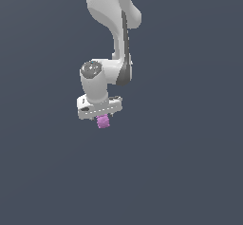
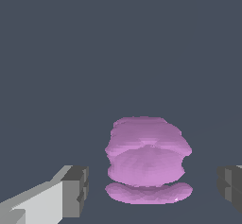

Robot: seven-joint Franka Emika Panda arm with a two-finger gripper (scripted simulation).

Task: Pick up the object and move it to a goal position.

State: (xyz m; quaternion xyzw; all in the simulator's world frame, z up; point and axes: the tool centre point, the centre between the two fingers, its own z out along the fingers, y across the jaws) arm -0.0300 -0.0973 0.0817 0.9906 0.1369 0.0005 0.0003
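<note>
The object is a small pink-purple lumpy block with a ridged surface. In the exterior view it sits directly under the white hand of my gripper, partly hidden by it. In the wrist view the object lies between the two grey fingertips. One finger and the other finger each stand apart from it with a visible gap. The gripper is open around the block and does not touch it.
A plain dark grey surface fills both views. The arm's white links rise above the hand toward the top of the exterior view. No other object shows.
</note>
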